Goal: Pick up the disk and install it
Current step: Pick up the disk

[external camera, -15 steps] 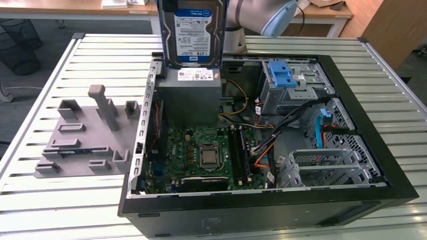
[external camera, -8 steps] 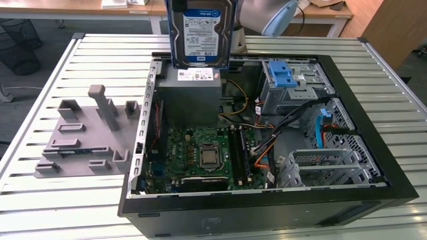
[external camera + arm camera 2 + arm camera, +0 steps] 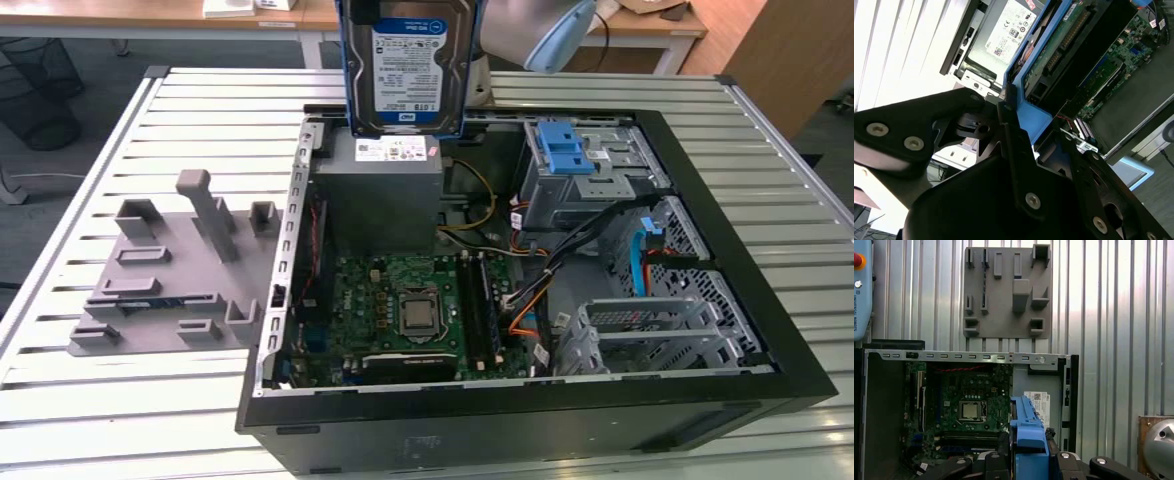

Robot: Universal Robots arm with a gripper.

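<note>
The disk [image 3: 404, 70] hangs upright, label toward the exterior view, over the grey power supply [image 3: 380, 195] at one corner of the open computer case [image 3: 747, 300], which lies on the slatted desk [image 3: 107, 400]. The disk's top is cut off by the picture edge. In both wrist views the tool [image 3: 1041, 127] [image 3: 1029, 462] pinches the disk's blue carrier frame edge-on, with black fingers [image 3: 1013, 140] pressed against either side and the tips hard to make out against the dark housing.

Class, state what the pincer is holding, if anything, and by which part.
The pincer holds the disk by the blue carrier frame at one end, upright above the open computer case.
</note>
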